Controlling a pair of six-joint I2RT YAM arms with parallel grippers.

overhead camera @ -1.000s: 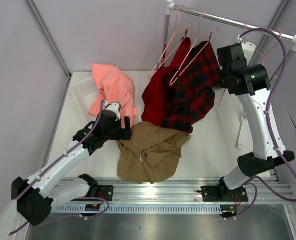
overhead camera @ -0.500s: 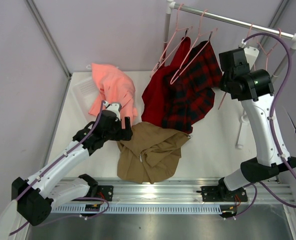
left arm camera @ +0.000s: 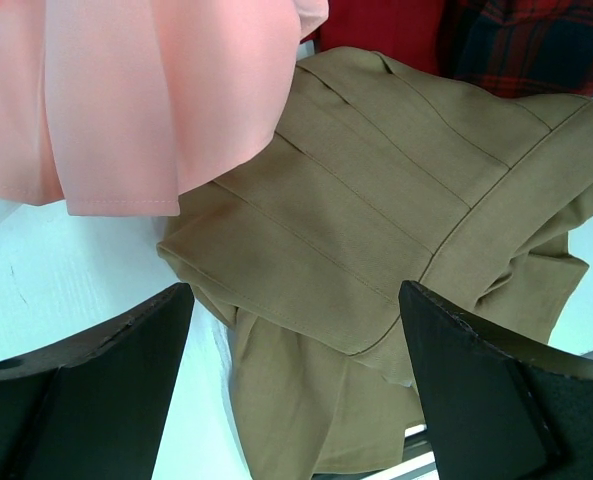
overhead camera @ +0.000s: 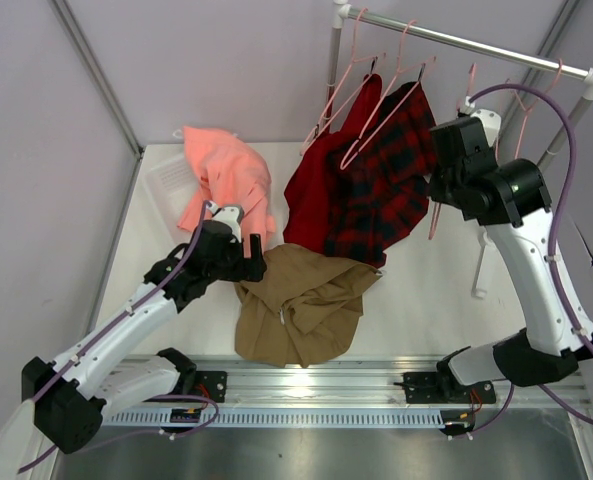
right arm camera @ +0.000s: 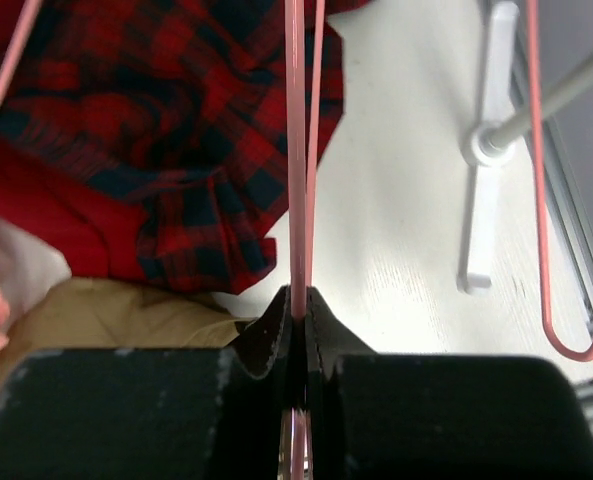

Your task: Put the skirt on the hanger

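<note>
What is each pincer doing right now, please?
Left pincer: open, holding nothing, over the skirt.
Right pincer: shut on the pink hanger.

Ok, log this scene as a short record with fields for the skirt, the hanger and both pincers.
skirt: khaki, crumpled on the table, ungripped
hanger: pink wire, clamped in right pincer
left pincer: open, above the skirt's edge
right pincer: shut on hanger
other clothes: salmon garment on table; plaid garment hanging at rail

Top view looks down; close wrist views share the skirt (left arm camera: 376,200).
</note>
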